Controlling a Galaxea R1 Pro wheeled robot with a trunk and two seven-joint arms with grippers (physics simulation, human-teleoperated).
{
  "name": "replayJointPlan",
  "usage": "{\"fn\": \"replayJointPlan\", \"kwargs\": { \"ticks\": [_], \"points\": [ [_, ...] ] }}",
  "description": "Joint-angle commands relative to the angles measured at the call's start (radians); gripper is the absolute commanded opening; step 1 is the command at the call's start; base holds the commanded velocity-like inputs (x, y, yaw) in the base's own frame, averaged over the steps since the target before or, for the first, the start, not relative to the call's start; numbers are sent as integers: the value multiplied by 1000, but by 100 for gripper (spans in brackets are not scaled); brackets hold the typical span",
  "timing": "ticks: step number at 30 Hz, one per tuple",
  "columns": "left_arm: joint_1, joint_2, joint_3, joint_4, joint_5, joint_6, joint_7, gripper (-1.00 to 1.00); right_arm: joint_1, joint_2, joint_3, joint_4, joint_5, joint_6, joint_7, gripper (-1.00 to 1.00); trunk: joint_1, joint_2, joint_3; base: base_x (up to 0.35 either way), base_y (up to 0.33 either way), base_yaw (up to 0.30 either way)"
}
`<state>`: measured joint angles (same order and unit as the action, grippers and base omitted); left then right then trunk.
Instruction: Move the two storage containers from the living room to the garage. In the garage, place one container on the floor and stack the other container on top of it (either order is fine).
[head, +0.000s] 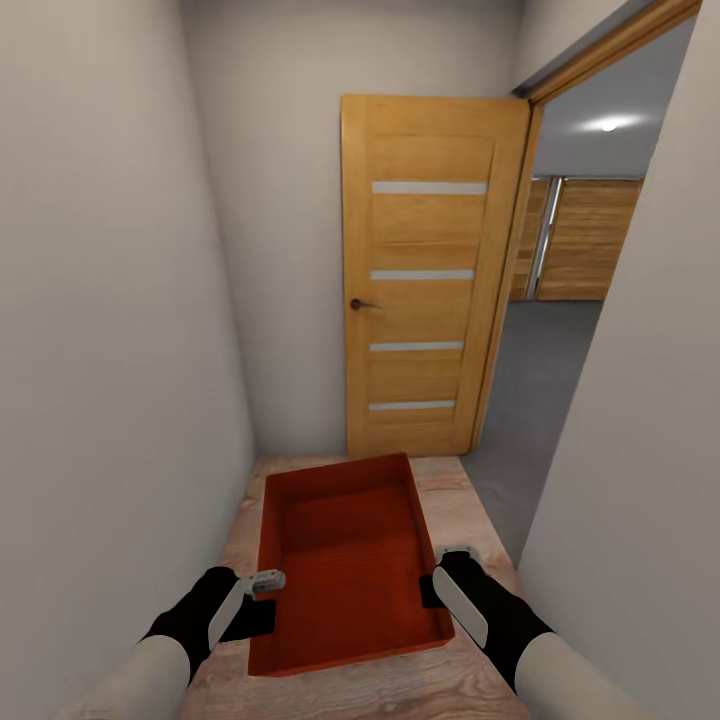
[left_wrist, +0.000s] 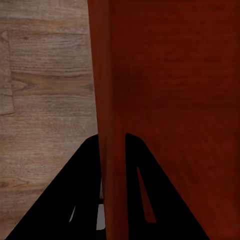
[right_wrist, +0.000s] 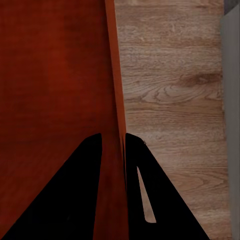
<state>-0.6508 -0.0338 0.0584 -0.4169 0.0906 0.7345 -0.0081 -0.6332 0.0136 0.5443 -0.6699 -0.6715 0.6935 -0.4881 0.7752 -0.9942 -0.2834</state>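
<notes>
**Spotter:** So why are you carrying it out in front like that, both arms on it?

**Me:** Well, the corridor is narrow — walls close on each side of the arms — and ahead the wooden door stands open against the end wall, with the doorway to the garage off to the right gripper's side. I'd judge a level, centred load passes that gap most easily. Grey concrete floor shows beyond it; under the grippers it is light wood planking.

**Spotter:** And the bin itself?

**Me:** One storage container hangs between the two grippers, long sides out to the arms, open side up. The left gripper is clamped on its left wall; at the wrist that wall runs straight between the two fingers. The right gripper pinches the opposite wall the same way — a finger inside, a finger outside.

**Spotter:** Progress?

**Me:** Partway, I reckon; nothing is set down in the garage yet from this load.
</notes>
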Motion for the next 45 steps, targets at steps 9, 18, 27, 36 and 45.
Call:
{"fn": "replayJointPlan", "kwargs": {
  "ticks": [9, 18, 27, 36, 45],
  "points": [
    [-1, -5, 9, -2, 9, 5, 4, -100, 0, 0, 18, 0, -23, 0, -8, -100, 1, -1, -1, 332, 0, 0],
    [-1, -5, 9, -2, 9, 5, 4, -100, 0, 0, 18, 0, -23, 0, -8, -100, 1, -1, -1, 332, 0, 0],
    [-1, -5, 9, -2, 9, 5, 4, -100, 0, 0, 18, 0, -23, 0, -8, -100, 1, -1, -1, 332, 0, 0],
    [-1, -5, 9, -2, 9, 5, 4, -100, 0, 0, 19, 0, -23, 0, -8, -100, 1, -1, -1, 332, 0, 0],
    [-1, -5, 9, -2, 9, 5, 4, -100, 0, 0, 18, 0, -23, 0, -8, -100, 1, -1, -1, 332, 0, 0]
  ]
}}
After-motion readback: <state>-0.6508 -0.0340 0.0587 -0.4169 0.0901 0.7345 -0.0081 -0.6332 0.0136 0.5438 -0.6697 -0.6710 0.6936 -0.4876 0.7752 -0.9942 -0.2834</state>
